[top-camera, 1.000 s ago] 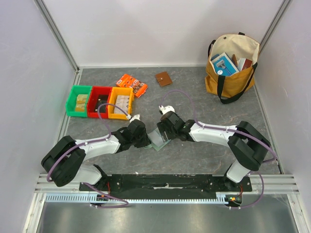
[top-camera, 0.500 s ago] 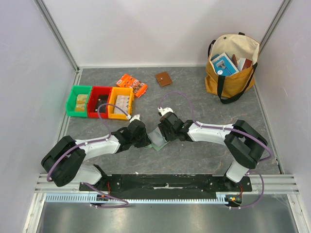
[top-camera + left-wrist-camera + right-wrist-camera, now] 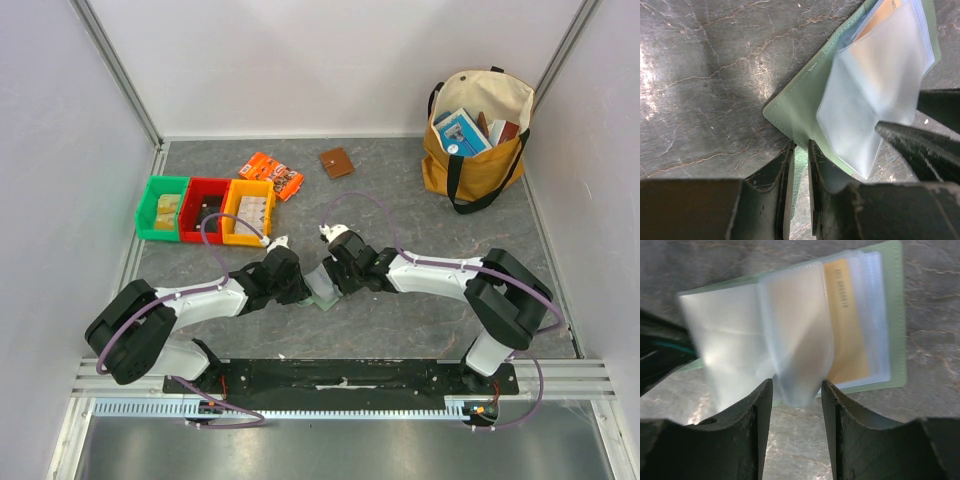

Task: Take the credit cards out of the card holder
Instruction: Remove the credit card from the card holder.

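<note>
Left wrist view shows the left gripper (image 3: pixel 800 155) pinched tight on a small tab of the green card holder (image 3: pixel 795 107), which lies open on the grey desk (image 3: pixel 700 75) between the two arms. The right gripper (image 3: pixel 796 390) has its fingers apart with a clear sleeve (image 3: pixel 795 340) between them. An orange credit card (image 3: pixel 847 320) sits tucked in a pocket.

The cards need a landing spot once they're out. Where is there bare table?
Bare table lies between the brown wallet and the tote bag, and between the card holder and the base rail. Crowded: the bins and orange packet at back left, and mid-table, where left gripper and right gripper meet at the holder.
</note>
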Tool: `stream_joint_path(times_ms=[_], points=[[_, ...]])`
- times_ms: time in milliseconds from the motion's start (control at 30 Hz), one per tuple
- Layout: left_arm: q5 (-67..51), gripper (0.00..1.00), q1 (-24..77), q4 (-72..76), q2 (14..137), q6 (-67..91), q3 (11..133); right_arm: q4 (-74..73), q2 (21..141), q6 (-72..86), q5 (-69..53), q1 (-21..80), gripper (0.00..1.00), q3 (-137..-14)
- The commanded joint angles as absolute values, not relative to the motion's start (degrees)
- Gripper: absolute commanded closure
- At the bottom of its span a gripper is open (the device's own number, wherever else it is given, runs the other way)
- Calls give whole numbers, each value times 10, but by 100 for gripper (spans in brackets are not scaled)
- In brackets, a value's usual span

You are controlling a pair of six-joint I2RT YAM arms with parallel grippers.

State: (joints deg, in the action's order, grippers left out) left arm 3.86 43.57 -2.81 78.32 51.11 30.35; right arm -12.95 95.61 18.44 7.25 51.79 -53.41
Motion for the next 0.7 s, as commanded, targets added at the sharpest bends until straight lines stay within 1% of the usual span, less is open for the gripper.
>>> stream_joint_path(times_ms=[0, 100, 367, 533, 667], points=[[25, 77, 437, -25, 797, 525, 295, -102, 926, 163, 12, 533, 49, -559], [24, 77, 437, -24, 798, 526, 296, -96, 921, 156, 2, 541, 49, -562], [35, 77, 437, -25, 767, 547, 272, -94, 942, 138, -83, 554, 49, -565], [68, 76, 437, -54, 691, 576, 234, -97, 954, 130, -123, 556, 50, -562], [100, 75, 437, -101, 594, 591, 219, -112, 940, 119, -133, 555, 49, -564]])
